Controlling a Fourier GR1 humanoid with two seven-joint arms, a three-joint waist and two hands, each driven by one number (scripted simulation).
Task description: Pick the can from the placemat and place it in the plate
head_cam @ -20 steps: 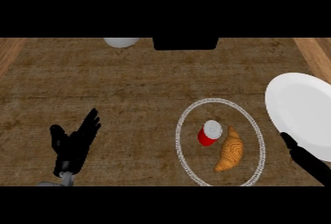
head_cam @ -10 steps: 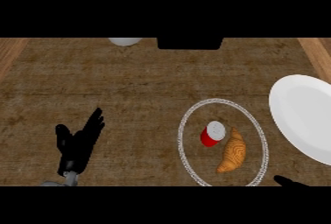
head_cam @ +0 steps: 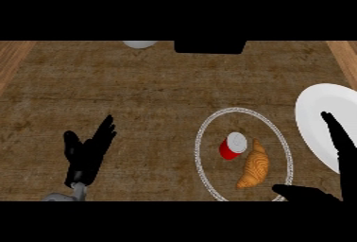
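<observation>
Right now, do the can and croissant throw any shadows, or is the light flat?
Head view: flat, even light; no clear shadow beside the red can or the croissant on the round placemat. No glare on the white plate; both black robot hands show as dark silhouettes.

One can (head_cam: pixel 233 145), one croissant (head_cam: pixel 253 164), one placemat (head_cam: pixel 203 156), one plate (head_cam: pixel 315 120), two hands: left (head_cam: pixel 85 155), right (head_cam: pixel 340 156).

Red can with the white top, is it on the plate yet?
Not yet. The red can with the white top stands on the oval white-rimmed placemat, beside the golden croissant. The right hand is open near it, holding nothing; the left hand rests open. Grasping, lifting and setting it on the white plate remain.
</observation>
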